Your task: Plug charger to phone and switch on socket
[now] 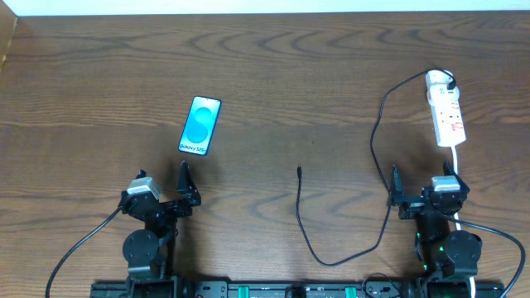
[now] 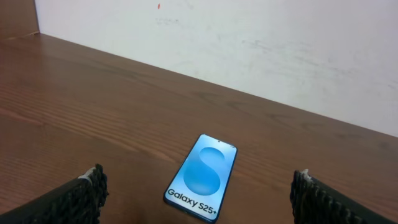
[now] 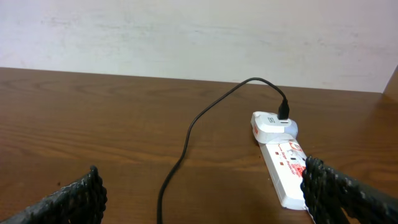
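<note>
the surface (image 1: 273, 74) is dark brown with streaky wood grain. the phone (image 1: 199, 126) has a bright cyan-blue screen with a paler swirl and dark lettering at one end. the socket (image 1: 445, 116) is white with red markings, and the charger (image 1: 373, 141) cable is black. the fingers (image 2: 74, 199) are black with a ridged pattern. the wall (image 2: 249, 50) is off-white.

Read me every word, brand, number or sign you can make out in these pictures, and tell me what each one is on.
"Galaxy S25+": dark lettering at the near end of the phone, on its blue screen.
Red markings on the white power strip: too small and blurred to read.
No other text can be made out.
</note>
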`<action>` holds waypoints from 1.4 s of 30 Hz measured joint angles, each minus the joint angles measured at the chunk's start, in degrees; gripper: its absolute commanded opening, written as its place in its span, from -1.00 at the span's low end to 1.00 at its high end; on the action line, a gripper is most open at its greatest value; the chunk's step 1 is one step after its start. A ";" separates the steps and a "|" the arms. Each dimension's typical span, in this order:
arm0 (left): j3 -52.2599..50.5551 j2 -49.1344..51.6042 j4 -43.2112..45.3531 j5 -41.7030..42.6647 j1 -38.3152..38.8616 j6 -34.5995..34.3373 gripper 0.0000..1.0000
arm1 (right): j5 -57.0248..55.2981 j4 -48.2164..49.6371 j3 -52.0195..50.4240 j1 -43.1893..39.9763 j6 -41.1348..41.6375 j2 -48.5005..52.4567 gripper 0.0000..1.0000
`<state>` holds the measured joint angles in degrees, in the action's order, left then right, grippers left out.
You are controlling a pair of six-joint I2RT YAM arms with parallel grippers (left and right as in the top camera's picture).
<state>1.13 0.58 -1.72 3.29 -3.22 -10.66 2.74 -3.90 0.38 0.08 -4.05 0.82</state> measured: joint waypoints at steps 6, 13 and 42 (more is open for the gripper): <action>0.00 0.02 0.00 0.00 0.00 0.00 0.90 | 0.00 0.00 0.00 0.00 0.00 0.00 0.99; 0.00 0.02 0.02 0.00 0.00 0.00 0.90 | 0.00 0.00 0.00 0.00 0.00 0.00 0.99; 9.31 4.92 -1.86 4.22 0.00 9.51 0.90 | -0.02 0.02 0.00 0.00 0.00 -0.09 0.99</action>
<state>10.44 5.50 -3.57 7.51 -3.22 -1.15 2.72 -3.88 0.38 0.08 -4.05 0.73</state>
